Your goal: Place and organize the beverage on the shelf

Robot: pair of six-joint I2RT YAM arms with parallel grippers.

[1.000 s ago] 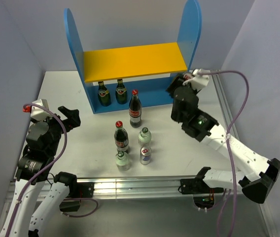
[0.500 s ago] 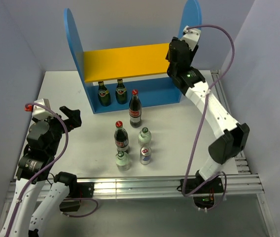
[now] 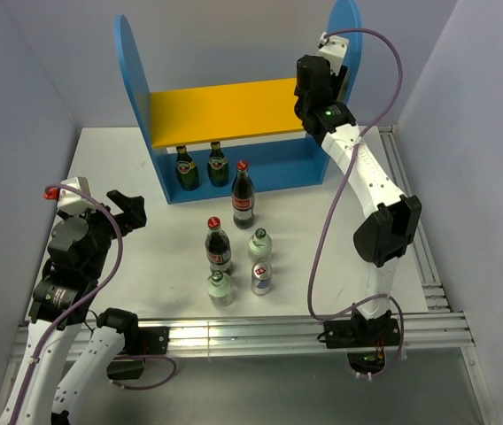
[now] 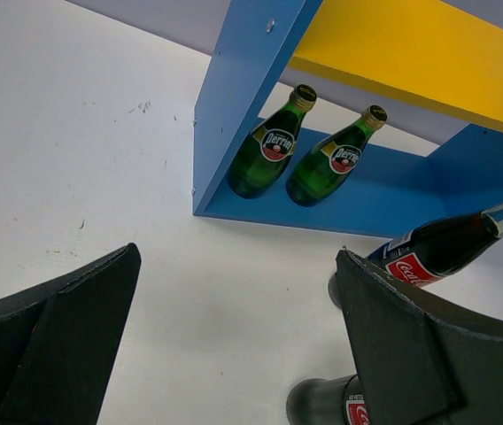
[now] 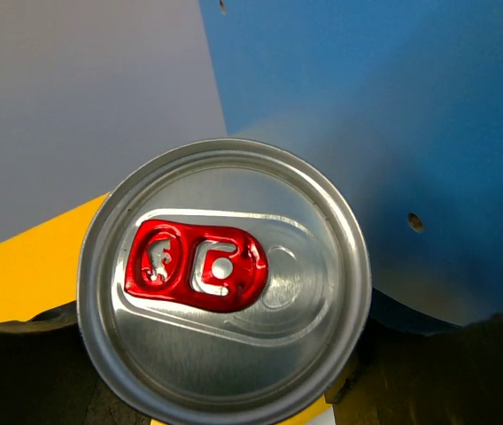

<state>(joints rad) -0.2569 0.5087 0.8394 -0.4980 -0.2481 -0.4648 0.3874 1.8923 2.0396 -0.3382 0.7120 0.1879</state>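
At the near left corner of the bench (image 3: pixel 101 177), the left gripper (image 3: pixel 126 211) hangs with its jaws wide apart and holds nothing. Around the middle of the bench stand five drinks that are not yet placed: a second can (image 3: pixel 261 278), two small clear bottles (image 3: pixel 220 288) and two cola bottles (image 3: pixel 218 245). The farther cola bottle (image 3: pixel 243 195) is just in front of the shelf (image 3: pixel 132 80). Two green glass bottles (image 3: pixel 186 168) stand at the left end of the lower level.

Farthest away, the right gripper (image 3: pixel 307 96) is clenched on a silver can (image 5: pixel 223 310), at the right end of the yellow upper board (image 3: pixel 234 106) and very close to the right side panel (image 5: pixel 393 133). I cannot tell if the bottom of the can touches the board.

The main danger, I think, is this small gap. A little drift to the right can knock the can against the panel and tilt it in the grip. If the jaws let go while the can is tilted or above the board, it may fall over, roll to the front edge and drop onto the farther cola bottle below.
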